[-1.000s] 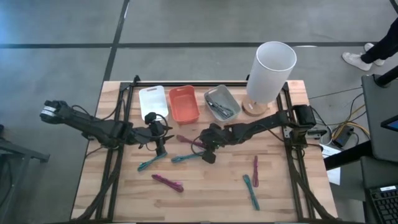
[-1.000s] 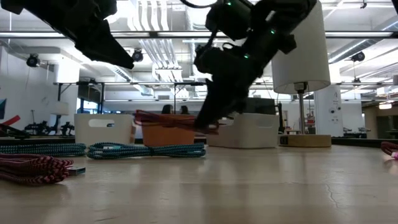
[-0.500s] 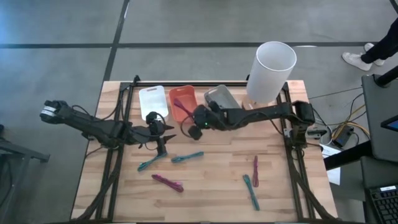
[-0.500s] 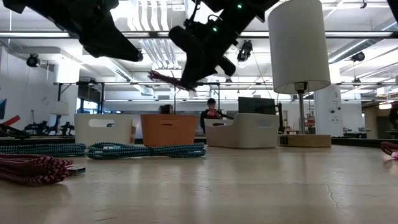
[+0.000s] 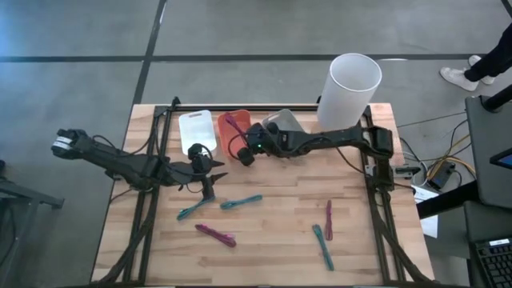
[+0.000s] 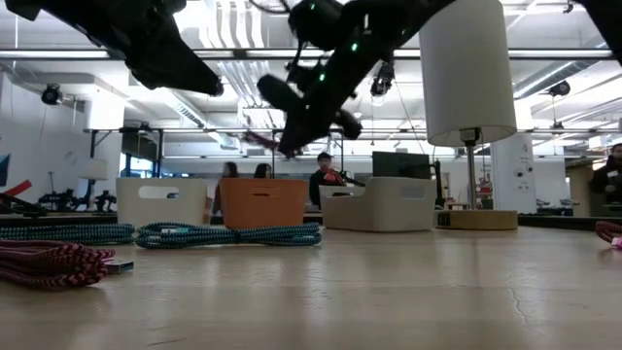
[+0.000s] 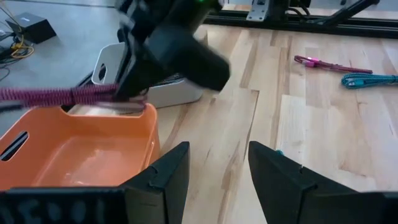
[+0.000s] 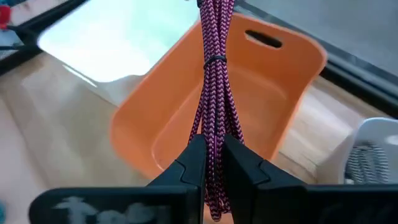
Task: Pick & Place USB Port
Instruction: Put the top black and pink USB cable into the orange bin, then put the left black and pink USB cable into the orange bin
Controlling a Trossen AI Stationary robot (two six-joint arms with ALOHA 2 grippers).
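From above, the right gripper (image 5: 242,151) hangs at the front edge of the orange bin (image 5: 237,134), clenched on a bundled pink cable (image 5: 233,126) stretched over that bin, while the left gripper (image 5: 210,178) waits with fingers spread, well in front of the bin over the bench (image 5: 272,232). At bench height the cable (image 6: 260,142) hangs in the air above the orange bin (image 6: 261,202). From the right wrist, the cable (image 8: 214,74) runs between the closed fingers (image 8: 194,163) straight over the bin's hollow (image 8: 217,106).

cable (image 7: 56,95) sharp, upper end cropped
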